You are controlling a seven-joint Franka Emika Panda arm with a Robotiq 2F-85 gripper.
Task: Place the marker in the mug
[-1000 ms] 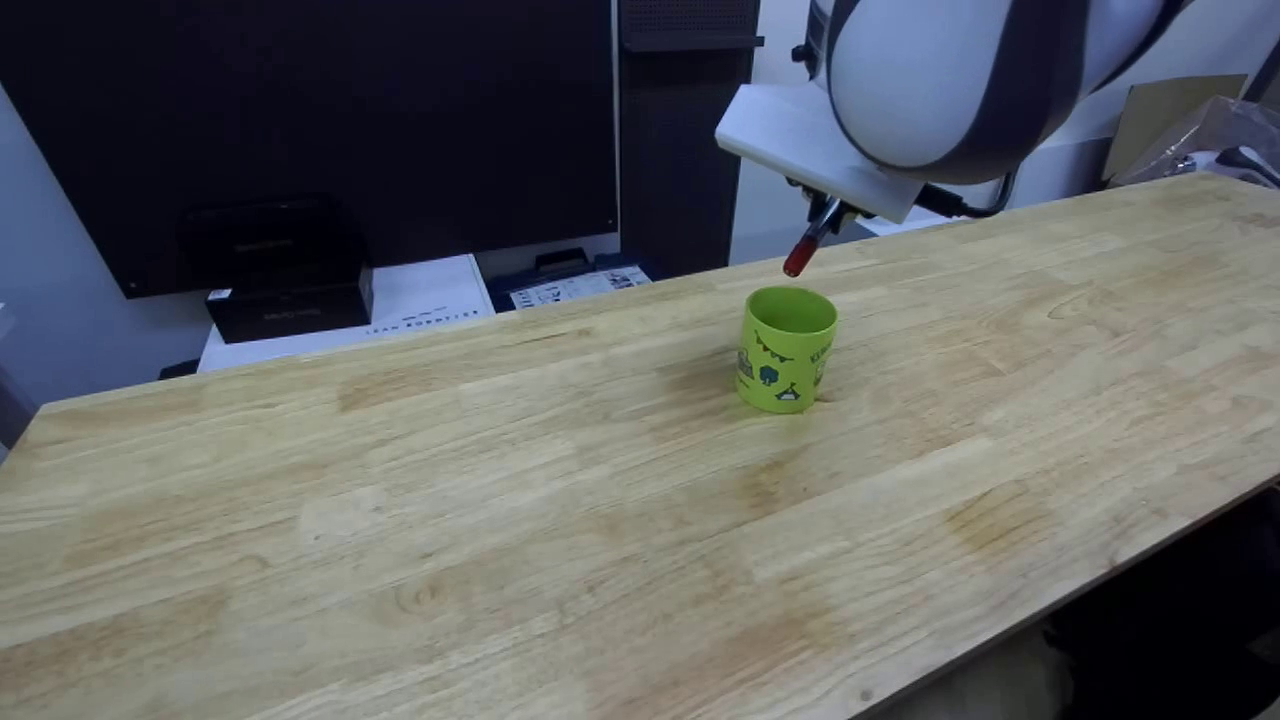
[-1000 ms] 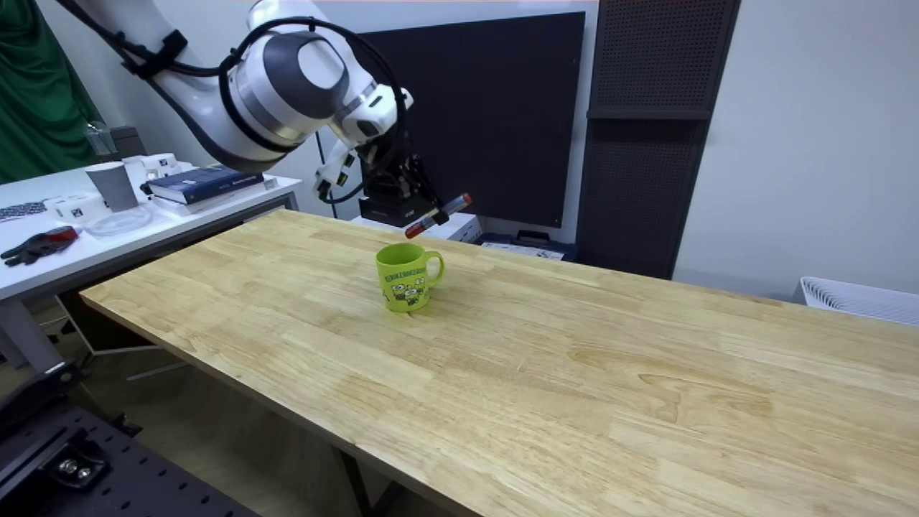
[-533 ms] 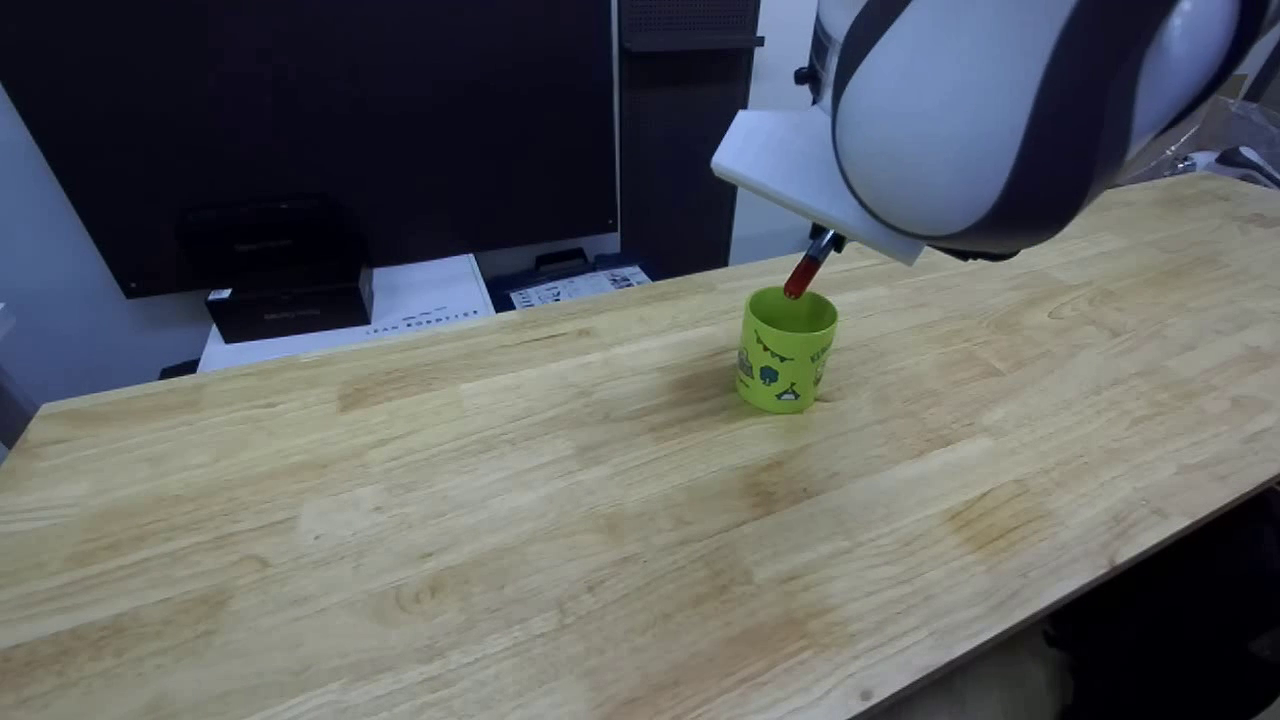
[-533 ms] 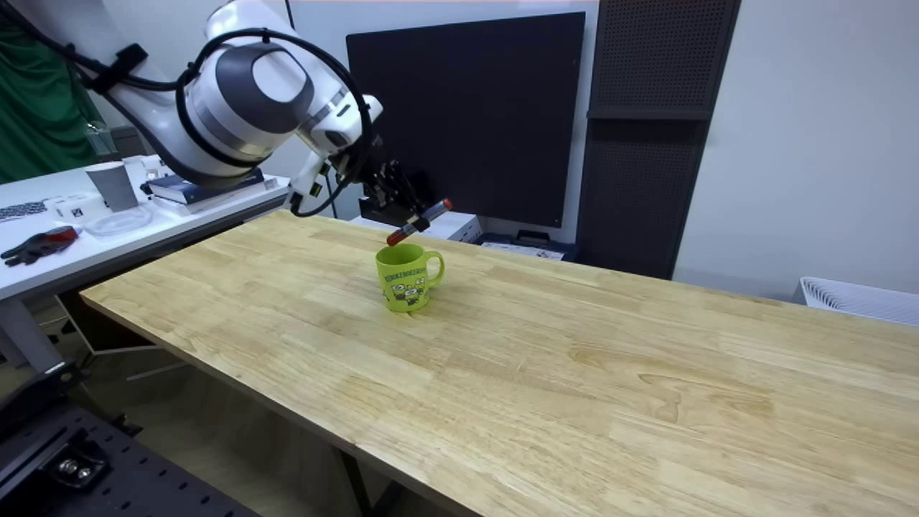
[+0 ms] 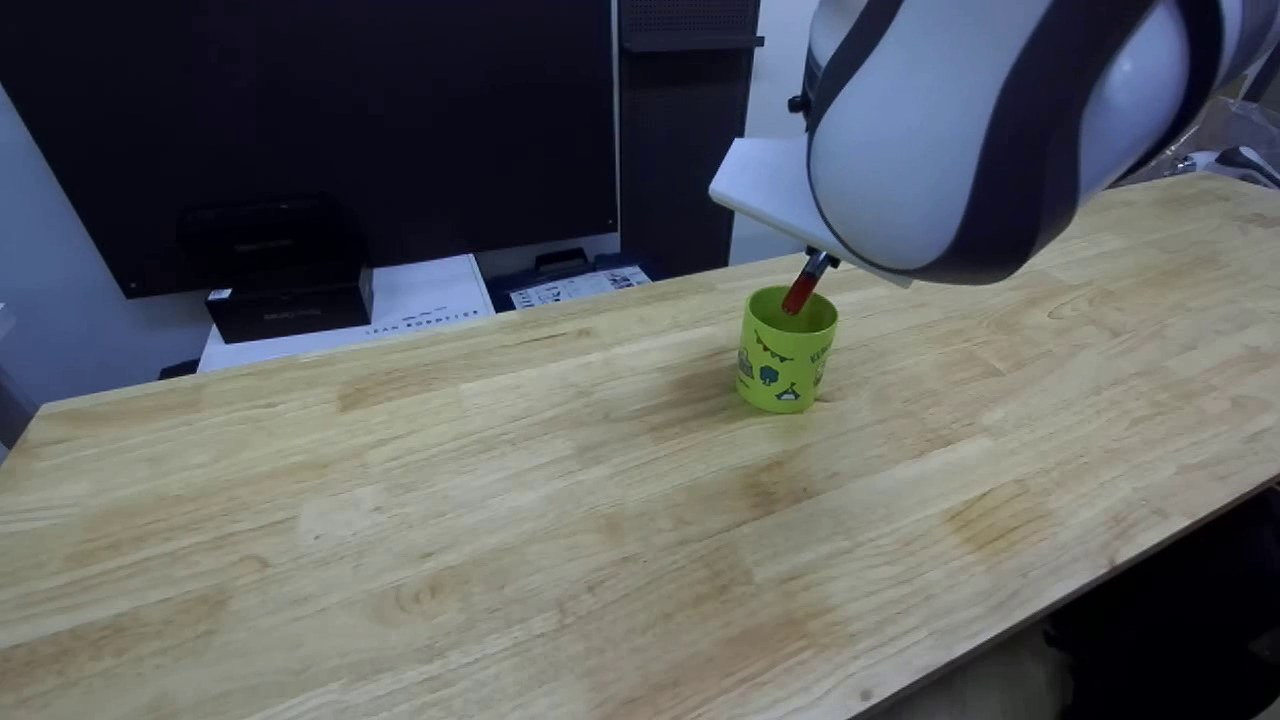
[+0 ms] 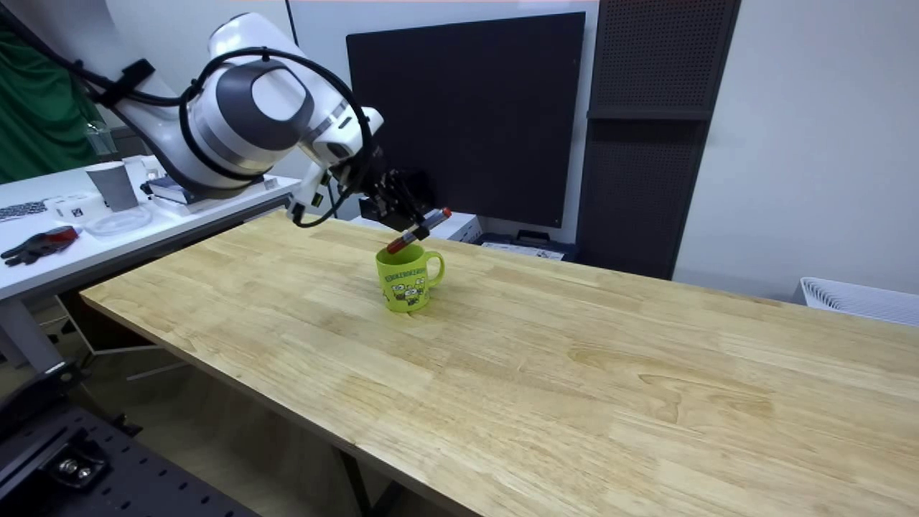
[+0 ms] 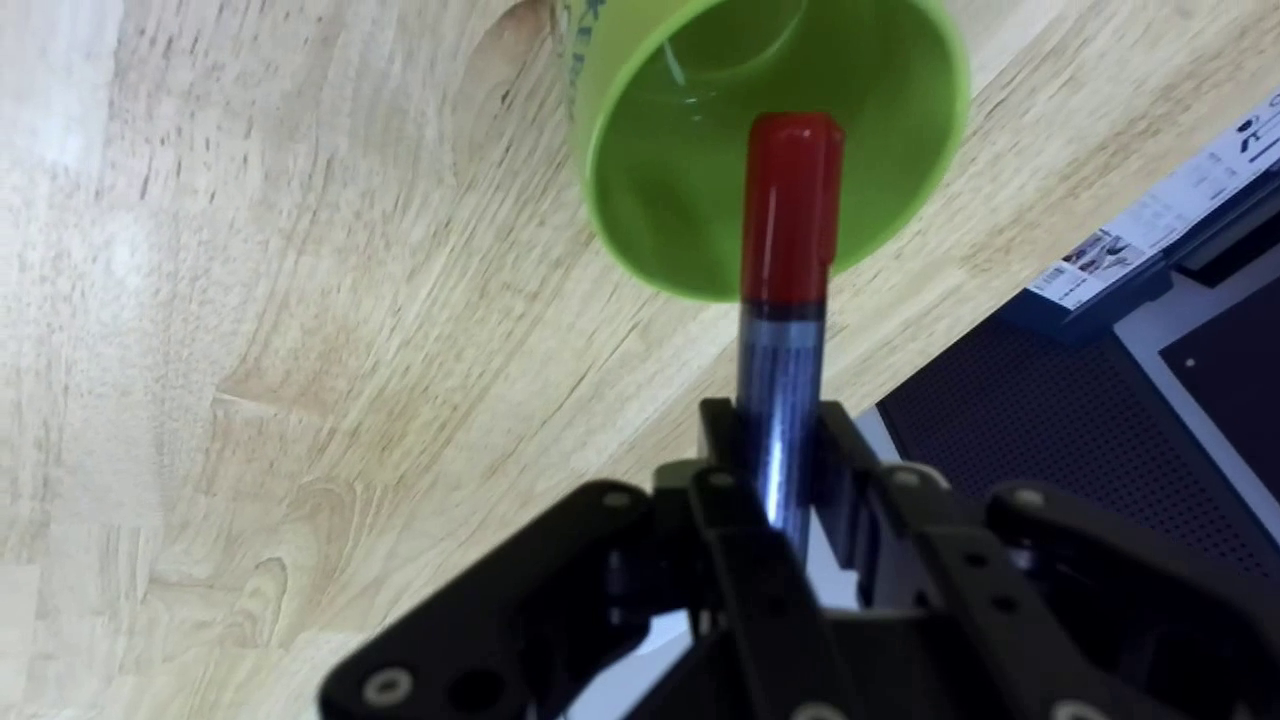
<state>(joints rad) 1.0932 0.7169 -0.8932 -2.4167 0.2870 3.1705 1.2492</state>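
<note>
The lime-green mug (image 5: 785,370) stands upright on the wooden table, its handle showing on one side of the mug (image 6: 403,283) in an exterior view. My gripper (image 7: 776,425) is shut on the marker (image 7: 790,215), clasping its bluish-grey barrel from both sides. Tilted, the marker (image 6: 438,217) points its long red end down at the mug's mouth, while the opposite end sticks up past the fingers. In an exterior view the red end of the marker (image 5: 800,293) overlaps the opening; how deep it reaches is hard to tell. The arm hides most of the gripper there.
The wooden table (image 5: 450,530) has its far edge a short way behind the mug. Beyond that edge are a black box (image 5: 290,310) and a white box (image 5: 425,290). A white side table (image 6: 43,262) holds a cup, books and gloves.
The arm has come down with the marker in its grip, bringing the red end from above the mug to its mouth. The mug has not moved.
</note>
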